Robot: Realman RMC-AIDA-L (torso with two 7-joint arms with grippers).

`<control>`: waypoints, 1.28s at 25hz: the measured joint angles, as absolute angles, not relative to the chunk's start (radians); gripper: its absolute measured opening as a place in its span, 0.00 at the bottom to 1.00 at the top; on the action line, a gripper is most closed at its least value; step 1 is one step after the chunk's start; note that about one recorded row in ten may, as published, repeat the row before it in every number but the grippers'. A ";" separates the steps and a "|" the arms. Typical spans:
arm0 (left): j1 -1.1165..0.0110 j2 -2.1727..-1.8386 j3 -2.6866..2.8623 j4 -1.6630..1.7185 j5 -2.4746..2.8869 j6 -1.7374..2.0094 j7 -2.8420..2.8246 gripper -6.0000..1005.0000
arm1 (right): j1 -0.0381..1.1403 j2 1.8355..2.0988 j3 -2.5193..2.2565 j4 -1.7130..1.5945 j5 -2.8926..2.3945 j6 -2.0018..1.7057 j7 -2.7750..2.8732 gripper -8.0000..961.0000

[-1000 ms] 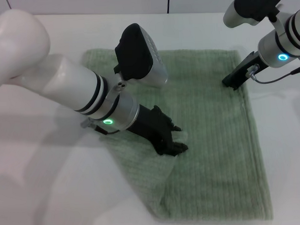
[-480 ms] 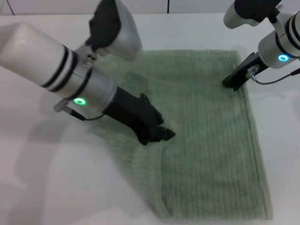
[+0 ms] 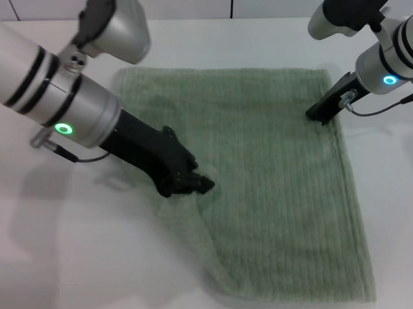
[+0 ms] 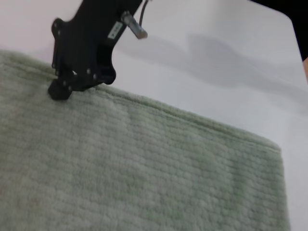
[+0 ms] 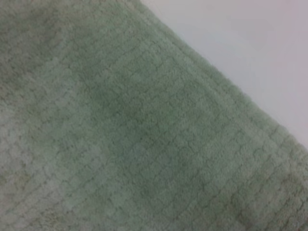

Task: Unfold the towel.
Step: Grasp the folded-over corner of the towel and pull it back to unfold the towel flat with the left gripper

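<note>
The pale green ribbed towel (image 3: 282, 179) lies on the white table, its near-left part still doubled over with a crease running toward the front edge. My left gripper (image 3: 197, 184) is raised over that left side, shut on a pale edge of the towel. My right gripper (image 3: 319, 115) rests its closed tip on the towel's far right edge. It also shows in the left wrist view (image 4: 60, 90), touching the towel (image 4: 144, 183) near its hem. The right wrist view is filled with towel (image 5: 120, 134) and a strip of table.
The white table (image 3: 61, 268) surrounds the towel, with bare surface to the left and at the front left. A wall edge runs along the back. My left forearm (image 3: 62, 105) crosses above the table's left part.
My left gripper has moved left and back across the towel, drawing the held edge with it, and the folded flap has shifted left. The right gripper has not moved.
</note>
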State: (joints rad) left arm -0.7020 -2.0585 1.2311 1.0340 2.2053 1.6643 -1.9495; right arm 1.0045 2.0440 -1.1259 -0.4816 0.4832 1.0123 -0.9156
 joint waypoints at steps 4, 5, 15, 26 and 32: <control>-0.694 -2.055 1.157 1.057 2.243 1.726 -1.954 0.08 | 1.005 2.044 -1.126 -0.482 0.483 1.012 -0.916 0.01; -0.693 -2.054 1.146 1.058 2.248 1.734 -1.954 0.08 | 1.005 2.043 -1.126 -0.482 0.483 1.012 -0.917 0.01; -0.644 -2.055 1.054 1.122 2.255 1.869 -1.946 0.08 | 1.005 2.042 -1.127 -0.480 0.483 1.011 -0.921 0.01; -0.597 -2.058 1.052 1.122 2.254 1.882 -1.947 0.08 | 1.009 2.043 -1.127 -0.477 0.468 1.002 -0.922 0.01; -0.568 -2.059 1.036 1.113 2.251 1.874 -1.947 0.08 | 1.009 2.044 -1.127 -0.477 0.468 1.002 -0.922 0.01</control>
